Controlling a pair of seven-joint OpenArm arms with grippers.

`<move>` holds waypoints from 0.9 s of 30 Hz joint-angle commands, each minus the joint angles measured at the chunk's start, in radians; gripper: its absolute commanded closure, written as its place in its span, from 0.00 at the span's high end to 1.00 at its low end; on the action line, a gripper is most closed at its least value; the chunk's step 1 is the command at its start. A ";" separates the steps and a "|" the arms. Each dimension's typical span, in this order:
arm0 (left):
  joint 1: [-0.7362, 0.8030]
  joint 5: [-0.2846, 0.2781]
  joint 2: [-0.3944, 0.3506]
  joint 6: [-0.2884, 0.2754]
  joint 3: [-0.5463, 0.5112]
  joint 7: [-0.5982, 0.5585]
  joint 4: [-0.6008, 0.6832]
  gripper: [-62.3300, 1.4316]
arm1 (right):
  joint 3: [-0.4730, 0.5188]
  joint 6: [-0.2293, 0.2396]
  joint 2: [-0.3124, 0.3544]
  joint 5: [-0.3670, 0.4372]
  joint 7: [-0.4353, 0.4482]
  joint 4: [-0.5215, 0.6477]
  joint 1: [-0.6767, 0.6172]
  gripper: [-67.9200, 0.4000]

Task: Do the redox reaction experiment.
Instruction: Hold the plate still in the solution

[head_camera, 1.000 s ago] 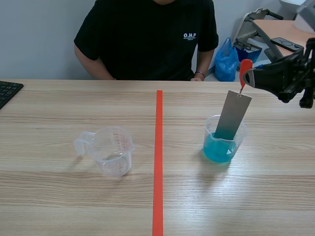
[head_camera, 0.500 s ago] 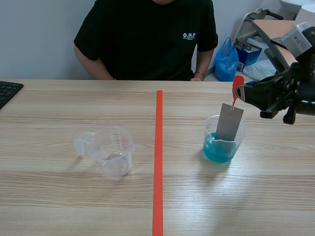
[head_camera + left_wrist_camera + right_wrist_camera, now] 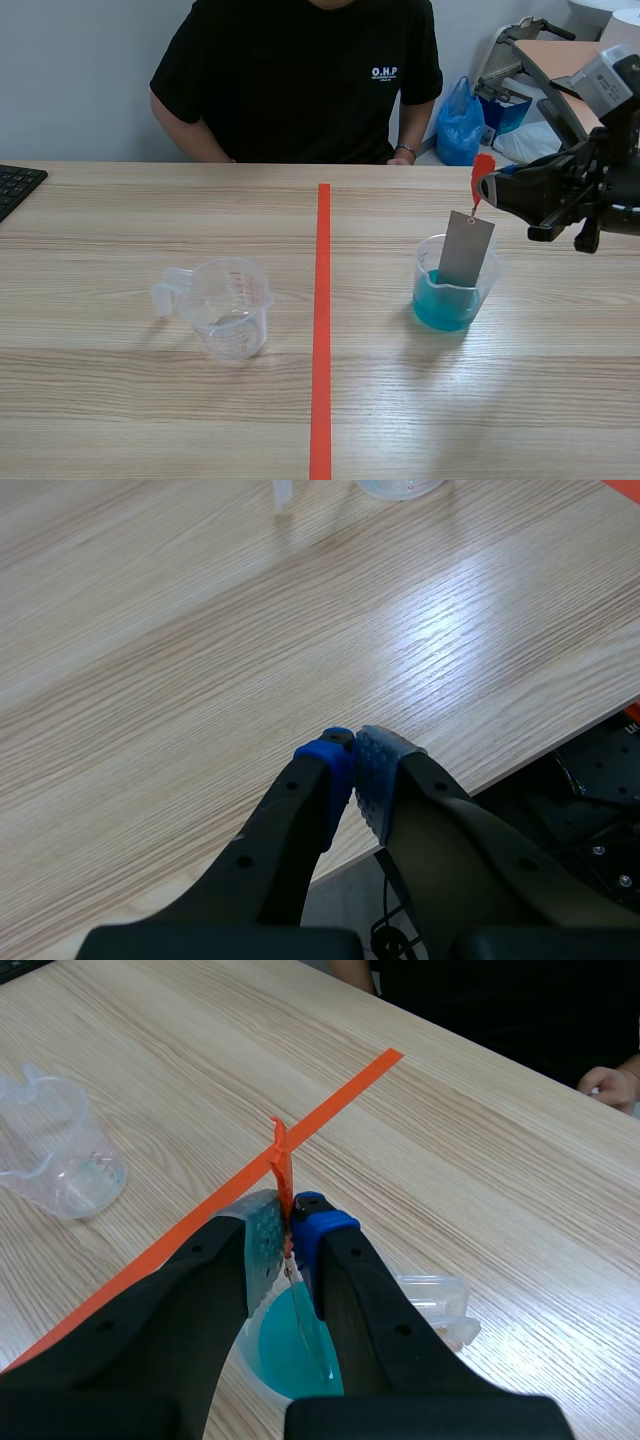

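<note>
Right tool (image 3: 290, 1216) pinches the red tag (image 3: 281, 1160), left tool (image 3: 352, 752) closed empty; shirt (image 3: 300, 80) reads O.H.P.

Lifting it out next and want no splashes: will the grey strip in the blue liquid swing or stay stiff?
The grey strip looks flat and unbent, so probably stiff. The right gripper pinches only its orange-red tag, so it may well swing. The clear beaker is only part full, so a snagging strip might tip it.

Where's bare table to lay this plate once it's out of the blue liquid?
Bare wood between the tape line and the blue beaker, between the empty cup and the tape, and along the near edge. Crowded only around the beaker, where the metal plate stands.
</note>
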 commanded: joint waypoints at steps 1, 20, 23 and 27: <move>0.005 -0.013 -0.003 -0.001 -0.008 -0.011 0.017 0.09 | -0.008 0.008 0.014 -0.016 -0.012 0.003 0.012 0.03; 0.005 -0.013 -0.003 -0.002 -0.008 -0.011 0.017 0.09 | -0.008 0.008 0.014 -0.015 -0.011 0.004 0.011 0.03; 0.005 -0.013 -0.003 -0.002 -0.008 -0.011 0.017 0.09 | -0.006 0.008 0.014 -0.015 -0.013 0.011 0.011 0.03; 0.005 -0.013 -0.003 -0.002 -0.008 -0.011 0.017 0.09 | -0.004 0.008 0.023 -0.006 -0.034 0.045 0.011 0.03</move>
